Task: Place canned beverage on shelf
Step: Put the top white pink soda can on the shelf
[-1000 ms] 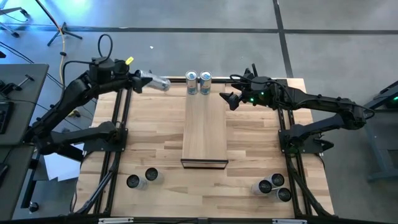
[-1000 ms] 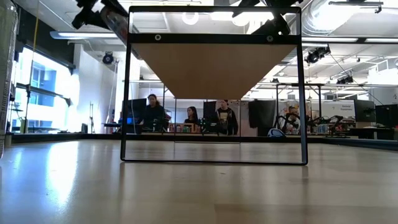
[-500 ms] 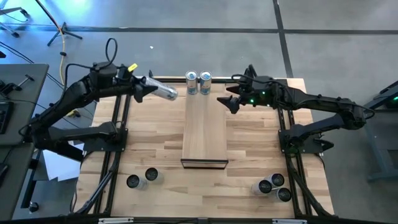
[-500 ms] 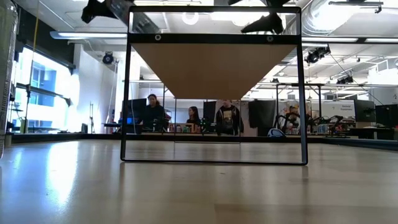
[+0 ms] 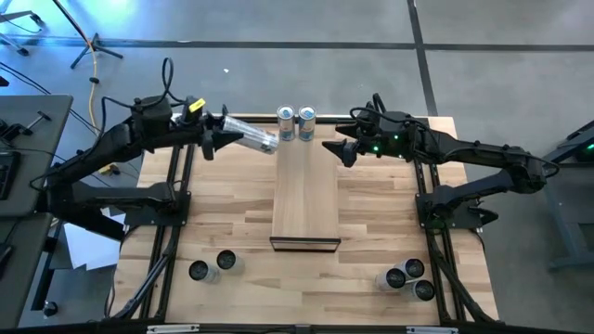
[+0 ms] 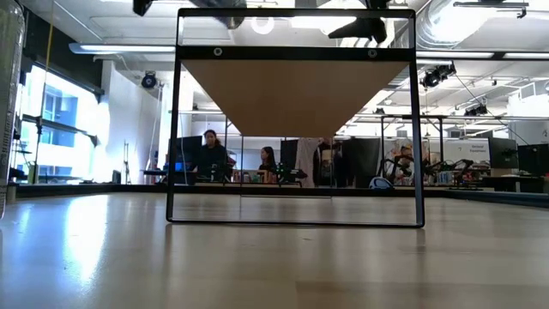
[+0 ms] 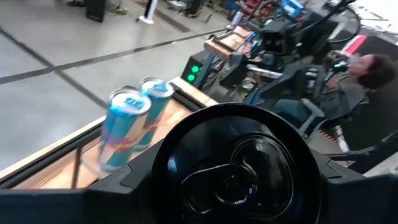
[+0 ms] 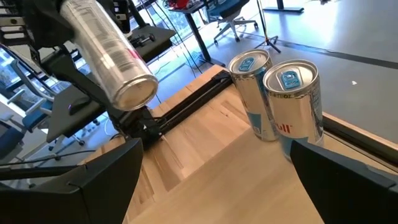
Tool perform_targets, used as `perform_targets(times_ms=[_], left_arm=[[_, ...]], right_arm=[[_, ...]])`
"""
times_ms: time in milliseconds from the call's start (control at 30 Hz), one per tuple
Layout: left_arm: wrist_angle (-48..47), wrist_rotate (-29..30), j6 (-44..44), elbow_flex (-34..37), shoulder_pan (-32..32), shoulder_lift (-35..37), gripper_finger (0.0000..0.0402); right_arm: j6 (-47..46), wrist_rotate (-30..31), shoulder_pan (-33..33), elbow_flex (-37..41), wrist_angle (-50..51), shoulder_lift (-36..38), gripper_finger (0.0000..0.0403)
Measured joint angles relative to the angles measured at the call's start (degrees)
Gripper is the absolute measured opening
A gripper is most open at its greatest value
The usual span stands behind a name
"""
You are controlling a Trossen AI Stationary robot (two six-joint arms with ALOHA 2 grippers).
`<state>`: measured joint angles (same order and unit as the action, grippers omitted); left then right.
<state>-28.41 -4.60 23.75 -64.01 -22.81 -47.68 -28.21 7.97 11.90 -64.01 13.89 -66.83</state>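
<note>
A silver canned beverage (image 5: 252,136) hangs in the air just left of the shelf's far end, lying nearly level, with my left gripper (image 5: 228,137) shut on it. The shelf (image 5: 306,190) is a long light-wood platform raised on a black frame in the table's middle. Two blue-and-silver cans (image 5: 286,123) (image 5: 306,123) stand upright on their bases at its far end. My right gripper (image 5: 336,148) hovers open just right of the shelf's far end, facing those cans, with nothing between its fingers (image 8: 74,186). My left gripper pinches the can's round sides between its two fingers, near the pull-tab end (image 7: 233,177), which faces the wrist. The fingers come level from the table's left and lie along the can. The can sticks out ahead of them, its base (image 8: 134,90) toward the shelf, clear of everything.
Two cans (image 5: 213,266) stand at the table's near left and three more (image 5: 406,276) at its near right. Black frame rails (image 5: 176,213) run along both sides of the table. Beyond the table, people (image 6: 213,154) sit in the room.
My left gripper has swung toward the table's right, toward the shelf's far end, carrying the can, which stays nearly level with its base now close to the two standing cans. My right gripper has stayed in place, turning slightly.
</note>
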Motion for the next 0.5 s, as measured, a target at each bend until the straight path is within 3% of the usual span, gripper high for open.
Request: perform_targets(times_ms=[233,500], left_arm=[[8.9,0.5,-0.3,0.0,3.5,-5.4,0.0221],[15.6,1.8,0.1,0.0,7.2,-12.7,0.0221]], right_arm=[[0.3,-0.7,0.0,0.0,0.0,0.0,0.0394],[6.1,-12.8,0.2,0.0,0.4,0.9,0.0394]])
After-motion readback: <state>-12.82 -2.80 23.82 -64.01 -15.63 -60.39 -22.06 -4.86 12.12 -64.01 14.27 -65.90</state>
